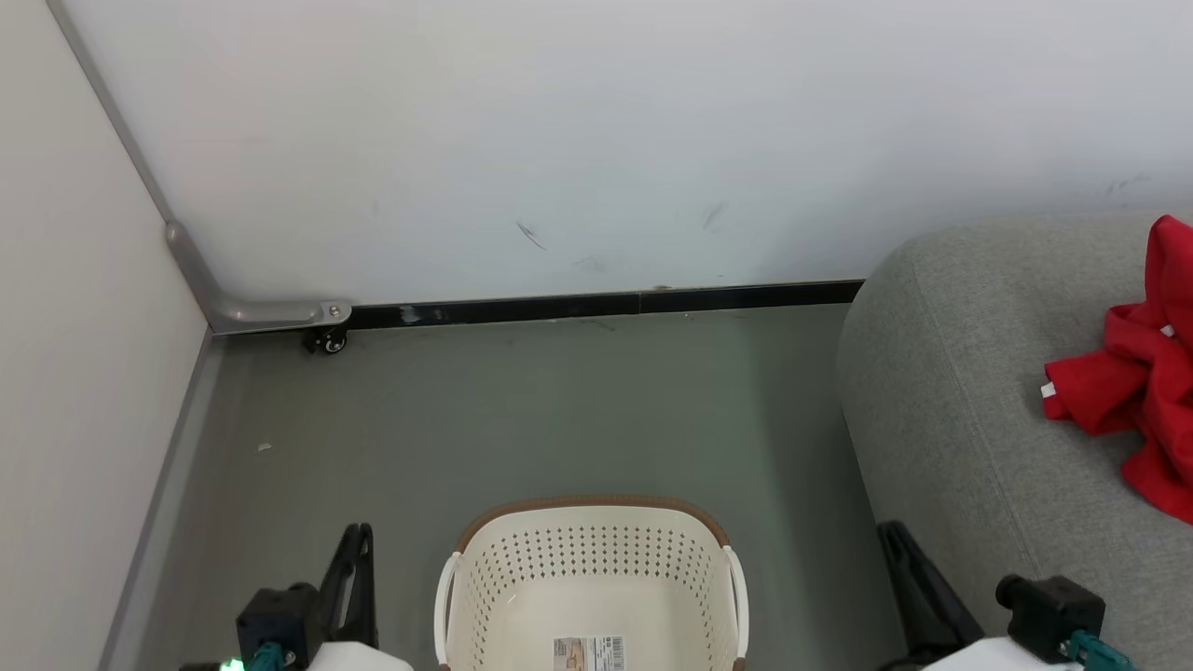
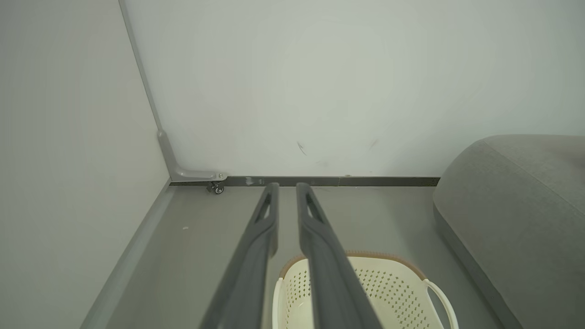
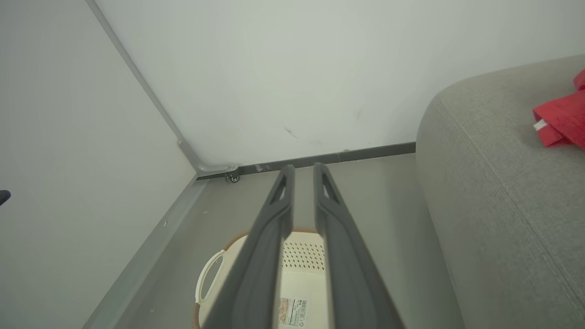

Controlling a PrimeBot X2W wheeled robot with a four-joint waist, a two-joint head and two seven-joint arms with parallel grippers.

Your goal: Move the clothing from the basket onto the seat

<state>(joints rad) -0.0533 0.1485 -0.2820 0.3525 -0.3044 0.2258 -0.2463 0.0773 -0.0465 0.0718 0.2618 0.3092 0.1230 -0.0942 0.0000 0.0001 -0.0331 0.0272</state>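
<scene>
Three views, taken in turn. Head view: we see the clothing [image 1: 1142, 373] heaped on the seat [image 1: 969, 419]; the basket [image 1: 485, 596] shows bare floor and label. Left wrist view: the left gripper [image 2: 287, 188] holds nothing, fingers narrowly parted. Right wrist view: the right gripper [image 3: 304, 169] likewise. Risk: we judge the heap could slide off, lying near an edge we cannot see.

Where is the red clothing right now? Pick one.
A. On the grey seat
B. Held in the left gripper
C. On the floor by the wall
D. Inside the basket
A: the clothing lies bunched on the seat, and the visible part of the basket shows a bare bottom.
</scene>
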